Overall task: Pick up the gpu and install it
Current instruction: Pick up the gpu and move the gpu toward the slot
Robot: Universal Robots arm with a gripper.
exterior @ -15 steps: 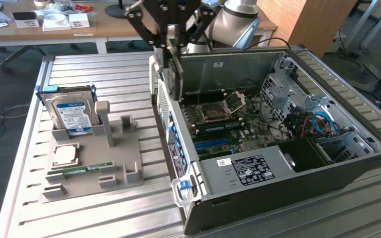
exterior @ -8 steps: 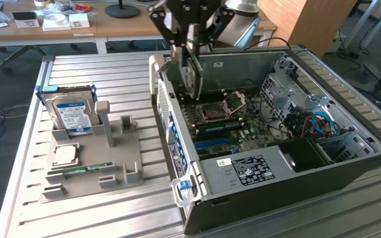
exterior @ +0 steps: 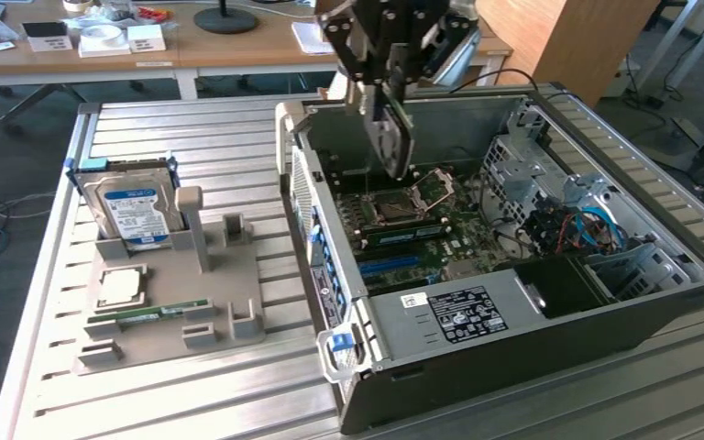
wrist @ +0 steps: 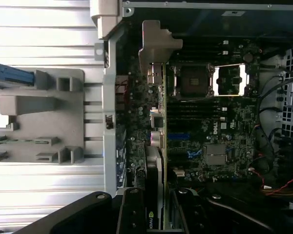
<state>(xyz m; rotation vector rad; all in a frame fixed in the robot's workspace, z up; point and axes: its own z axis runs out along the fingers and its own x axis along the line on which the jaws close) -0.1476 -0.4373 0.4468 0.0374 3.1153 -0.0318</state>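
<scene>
- One pincer (exterior: 385, 92), clamped on the top edge of the gpu (exterior: 391, 142); card hangs upright, edge-on.
- Held gpu is in the mouth of the open case (exterior: 645, 302), above the motherboard (exterior: 425, 240), near the CPU socket (exterior: 395, 213).
- Grey tray (exterior: 205, 302) on the worktop (exterior: 181, 394), at the exterior view's left of the case, carries a hard drive (exterior: 132, 209) standing upright.
- Memory stick (exterior: 157, 313) stands on its long edge in the tray.

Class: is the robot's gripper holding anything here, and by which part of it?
The gripper holds the gpu by its upper edge, jaws closed on its faces; it hangs upright above the open computer case.
</scene>
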